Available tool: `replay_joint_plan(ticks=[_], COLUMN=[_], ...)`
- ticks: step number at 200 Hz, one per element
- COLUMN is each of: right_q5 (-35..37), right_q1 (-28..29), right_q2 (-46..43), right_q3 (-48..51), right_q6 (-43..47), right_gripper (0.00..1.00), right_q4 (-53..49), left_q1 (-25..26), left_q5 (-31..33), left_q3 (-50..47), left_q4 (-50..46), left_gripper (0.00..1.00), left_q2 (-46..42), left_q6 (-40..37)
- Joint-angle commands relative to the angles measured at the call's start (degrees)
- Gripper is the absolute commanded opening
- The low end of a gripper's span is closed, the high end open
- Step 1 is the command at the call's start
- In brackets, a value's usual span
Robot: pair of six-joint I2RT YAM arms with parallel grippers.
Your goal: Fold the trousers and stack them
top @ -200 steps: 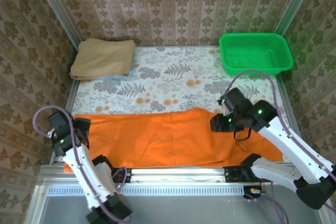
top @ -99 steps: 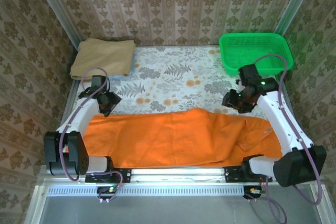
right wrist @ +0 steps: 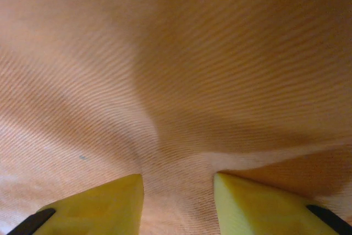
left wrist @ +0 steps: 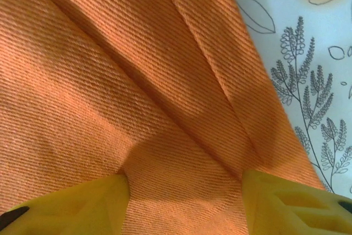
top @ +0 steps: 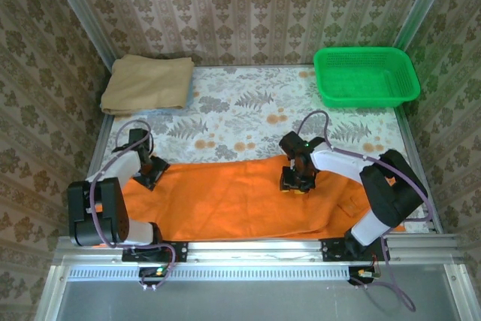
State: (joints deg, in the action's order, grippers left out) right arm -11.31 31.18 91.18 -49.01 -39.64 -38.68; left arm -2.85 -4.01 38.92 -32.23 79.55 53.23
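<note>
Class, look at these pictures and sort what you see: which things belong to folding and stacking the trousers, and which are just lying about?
Belong to the job: orange trousers; folded tan cloth; left gripper; right gripper, both down on the fabric.

Just lying about: green basket, at the back, apart from the trousers.

Plain bright orange trousers (top: 225,201) cover a white table (top: 248,107) printed with grey leaves and orange blossoms, flanked by a vivid green basket (top: 366,95), a tan cloth (top: 146,84) and beige walls (top: 255,5) bearing a repeating brown damask motif.
</note>
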Motion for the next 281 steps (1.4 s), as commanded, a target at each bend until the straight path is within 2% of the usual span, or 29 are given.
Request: replay_joint_plan(ticks=[1, 35, 65, 77, 120, 172, 187, 208, 240, 263, 281], right_q5=[1.7, 3.7, 3.0, 2.5, 1.7, -2.0, -1.8, 0.2, 3.7, 2.4, 1.5], right_q1=[-3.7, -6.8, -7.5, -7.6, -8.6, -10.6, -11.8, -14.3, -23.1, -30.1, -30.9], right_q2=[2.4, 6.9, 14.5, 15.8, 20.6, 24.9, 21.3, 10.1, -7.7, -15.6, -17.6], right_q3=[0.9, -5.1, -13.2, -15.0, -24.2, -37.9, -39.2, -34.6, -17.8, -6.3, -1.5], right_q6=[-2.2, 0.6, 3.4, 3.6, 5.8, 11.4, 12.6, 11.7, 6.3, 3.7, 2.3], right_gripper=[0.44, 0.45, 0.43, 0.44, 0.43, 0.43, 0.43, 0.45, 0.45, 0.39, 0.36], right_q4=[3.7, 2.5, 1.4, 1.7, -0.1, -5.9, -9.5, -11.9, -13.4, -12.3, -10.8], left_q1=[-1.4, -5.5, -5.1, -5.1, -6.2, -9.9, -10.6, -9.2, -3.5, 0.9, 5.7], left_q5=[-0.5, -3.0, -2.4, -3.7, -0.6, 2.0, 0.8, -0.4, -1.5, -3.9, -5.6], left_q3=[-1.4, -0.6, 3.9, 6.5, 17.1, 20.5, 20.5, 20.4, 20.7, 20.8, 19.9], left_q4=[3.1, 6.8, 8.4, 9.7, 7.3, 9.1, 10.0, 10.6, 9.4, 8.1, 8.3], left_gripper=[0.58, 0.56, 0.55, 0.54, 0.53, 0.52, 0.51, 0.52, 0.58, 0.59, 0.61], left_q2=[1.6, 6.5, 12.7, 15.8, 25.0, 26.1, 25.2, 21.6, 14.8, 11.6, 9.4], left_q6=[1.9, 2.5, 3.1, 2.9, 2.0, 0.7, -0.1, -1.7, -3.8, -5.2, -6.2])
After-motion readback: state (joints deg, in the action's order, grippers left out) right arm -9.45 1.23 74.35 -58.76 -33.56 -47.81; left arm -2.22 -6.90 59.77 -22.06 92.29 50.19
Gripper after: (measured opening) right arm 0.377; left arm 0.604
